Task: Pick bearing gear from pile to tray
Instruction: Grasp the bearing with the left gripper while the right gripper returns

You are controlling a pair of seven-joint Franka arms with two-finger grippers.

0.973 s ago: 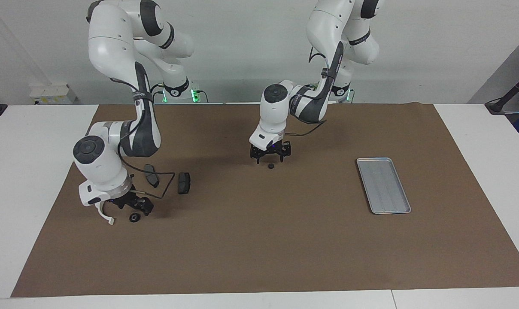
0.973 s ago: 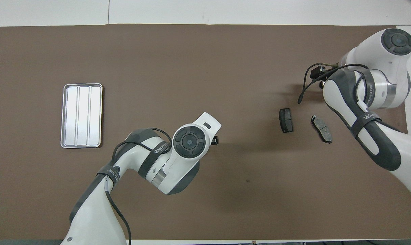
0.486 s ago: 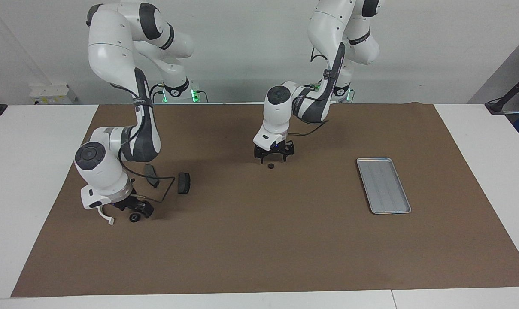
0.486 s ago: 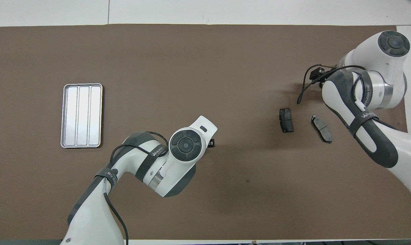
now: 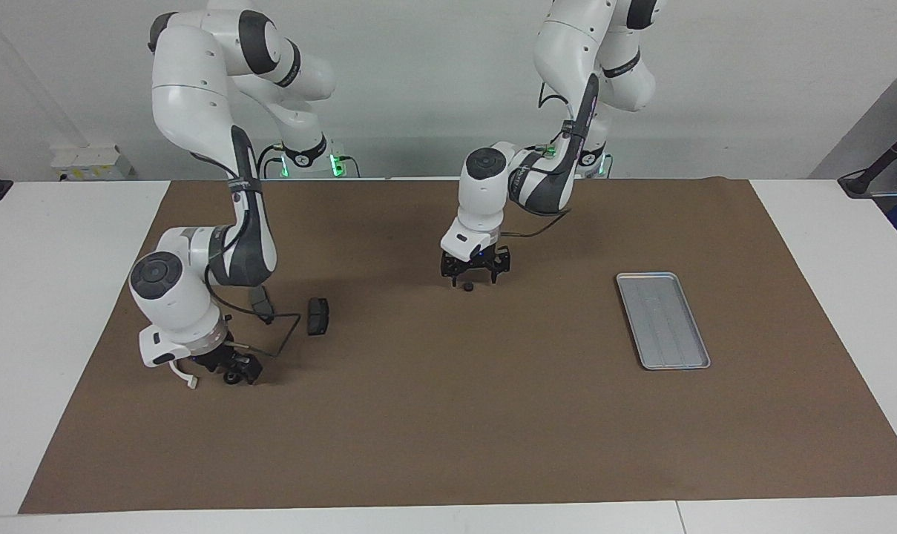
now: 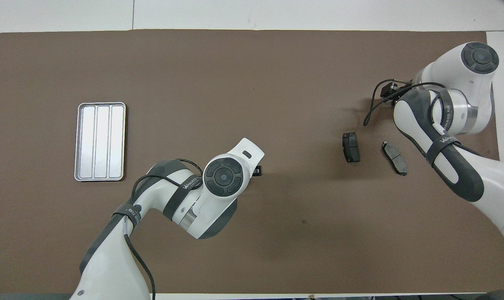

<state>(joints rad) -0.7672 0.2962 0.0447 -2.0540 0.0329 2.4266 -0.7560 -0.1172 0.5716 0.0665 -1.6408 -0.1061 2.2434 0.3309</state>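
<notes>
- Our left claw hangs low over the middle of the brown mat, with its fingers spread wide, one to each side of a small black round piece lying on the mat just under it.
- In the overhead view this claw is almost wholly hidden under its own wrist.
- Our right claw is down at the mat, toward the right arm's end of the table from that round piece; we cannot tell how its fingers stand.
- A second small black round piece sits right at the right claw's tips, and we cannot tell whether it is gripped.
- A white curved arc shows just beside the right claw.
- Two dark grey pads lie side by side, apart from each other, between the two round pieces.
- The tray lies flat, well apart from the middle round piece, toward the left arm's end.
</notes>
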